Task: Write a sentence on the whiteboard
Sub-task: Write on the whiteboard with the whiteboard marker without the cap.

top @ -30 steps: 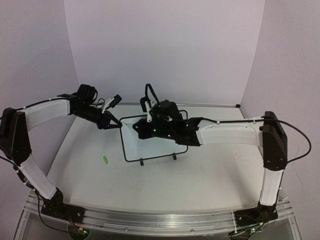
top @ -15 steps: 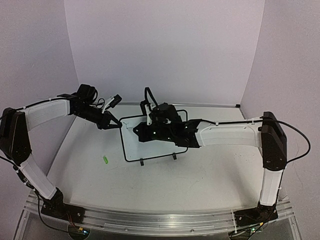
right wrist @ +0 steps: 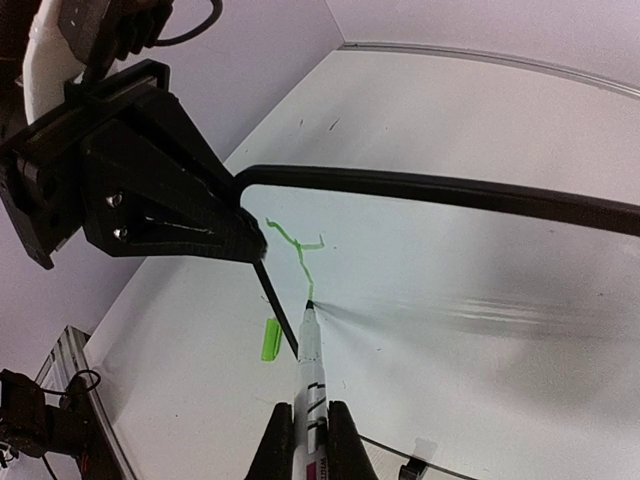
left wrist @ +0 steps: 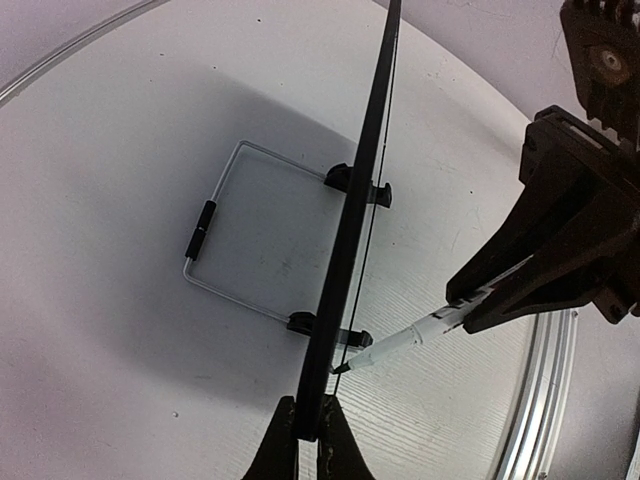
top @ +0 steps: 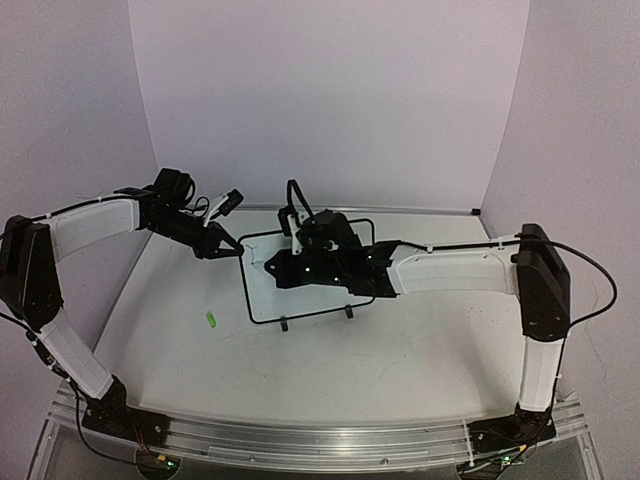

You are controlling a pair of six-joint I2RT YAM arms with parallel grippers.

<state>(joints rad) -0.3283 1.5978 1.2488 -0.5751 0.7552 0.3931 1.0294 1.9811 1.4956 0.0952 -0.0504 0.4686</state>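
With the whiteboard [top: 300,300] standing mid-counter [top: 400,350], the left jaws pinched shut on its frame edge and the right jaws closed around the marker [right wrist: 311,365], tip touching the board under the first green strokes [right wrist: 293,240], clean lettering probably needs light, even pressure and a firm brace.

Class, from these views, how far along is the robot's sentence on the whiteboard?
Done: the left tool grips the whiteboard by its edge; a few green strokes are drawn. In hand: the right tool holds the marker, tip on the board at the strokes' end. Left: nearly the whole sentence; the visible board is otherwise blank.
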